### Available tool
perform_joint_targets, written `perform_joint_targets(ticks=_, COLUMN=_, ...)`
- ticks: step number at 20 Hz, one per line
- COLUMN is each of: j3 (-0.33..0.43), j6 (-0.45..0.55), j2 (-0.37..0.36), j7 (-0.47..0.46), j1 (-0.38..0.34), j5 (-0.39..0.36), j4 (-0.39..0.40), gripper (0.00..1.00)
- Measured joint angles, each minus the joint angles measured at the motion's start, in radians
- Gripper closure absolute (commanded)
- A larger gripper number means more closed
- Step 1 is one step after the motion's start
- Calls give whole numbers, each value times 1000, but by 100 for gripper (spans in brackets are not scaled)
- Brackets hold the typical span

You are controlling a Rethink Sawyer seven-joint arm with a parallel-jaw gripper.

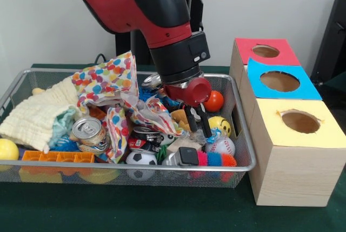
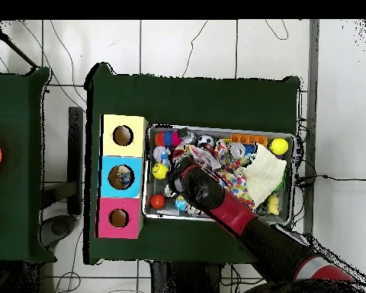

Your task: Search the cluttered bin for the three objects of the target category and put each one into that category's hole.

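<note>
The silver wire-mesh bin (image 1: 246, 163) is full of clutter and also shows in the overhead view (image 2: 293, 138). My gripper (image 1: 200, 131) hangs low in the bin's right part, with its two black fingers apart and nothing between them. An orange ball (image 1: 214, 101) lies just behind it, a yellow smiley ball (image 1: 219, 125) just to its right, and a baseball (image 1: 220, 146) in front. A soccer ball (image 1: 141, 159) and a plain yellow ball (image 1: 7, 149) lie at the front rim. In the overhead view the gripper (image 2: 178, 165) is beside the smiley ball (image 2: 159, 171).
Three wooden boxes with holes stand right of the bin: red-topped (image 1: 265, 52), blue-topped (image 1: 281, 82) and yellow-topped (image 1: 300, 122). In the bin lie a polka-dot cloth (image 1: 111, 83), a cream cloth (image 1: 38, 116), a can (image 1: 88, 130), an orange tray (image 1: 58, 157) and a black block (image 1: 188, 156).
</note>
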Motion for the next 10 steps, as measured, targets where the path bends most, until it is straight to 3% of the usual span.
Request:
perform_joint_targets(ticks=5, j3=1, j6=0, j2=-3, j7=0, j1=0, j5=-10, j4=0, gripper=0)
perform_joint_targets(ticks=10, j3=-45, j6=-1, j2=-37, j7=0, j1=61, j5=33, j4=0, gripper=0)
